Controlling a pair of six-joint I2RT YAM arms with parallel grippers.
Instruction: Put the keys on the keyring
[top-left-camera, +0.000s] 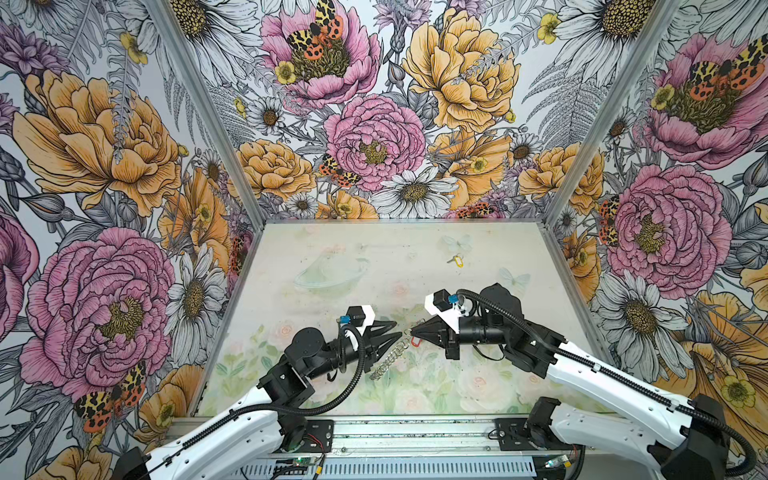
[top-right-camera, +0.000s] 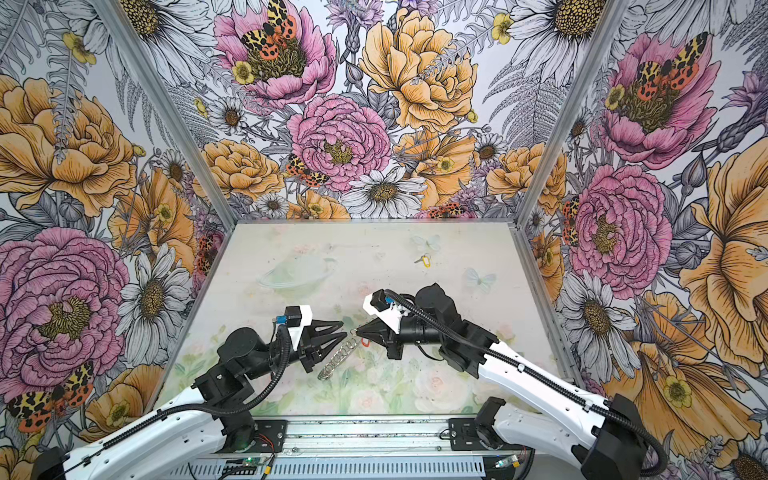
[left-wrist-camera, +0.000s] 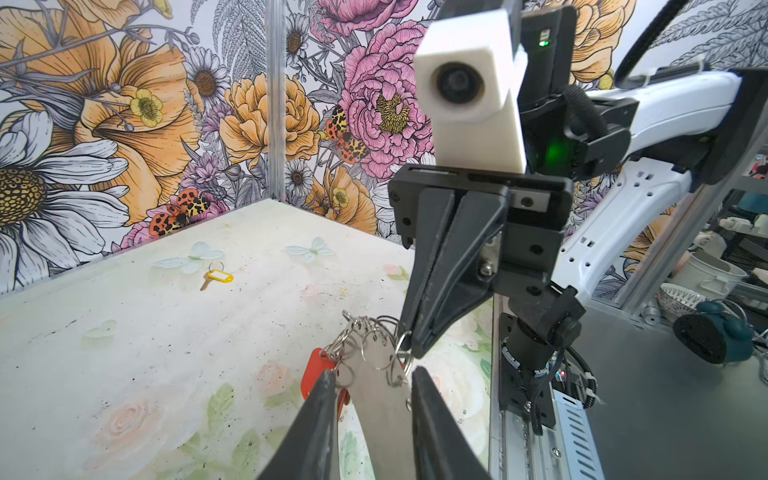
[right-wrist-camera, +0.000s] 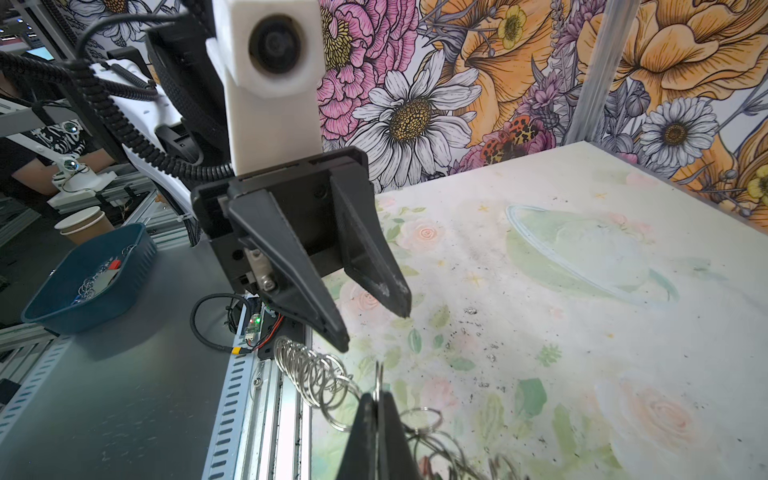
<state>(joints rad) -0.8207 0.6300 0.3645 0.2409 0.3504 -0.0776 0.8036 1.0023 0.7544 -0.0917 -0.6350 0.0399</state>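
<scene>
— Floral desk (top-left-camera: 332, 257): what has the right hand (top-left-camera: 412, 331) got?
— Clamped on the keyring (top-left-camera: 388, 358). Left hand (top-left-camera: 398, 328) parted, straddling it. Yellow-tagged key (top-left-camera: 457, 261) lies far back, well apart.

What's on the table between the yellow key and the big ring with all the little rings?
Nothing. Only bare table lies between the yellow-tag key and the keyring. The left wrist view shows that stretch most plainly.
</scene>
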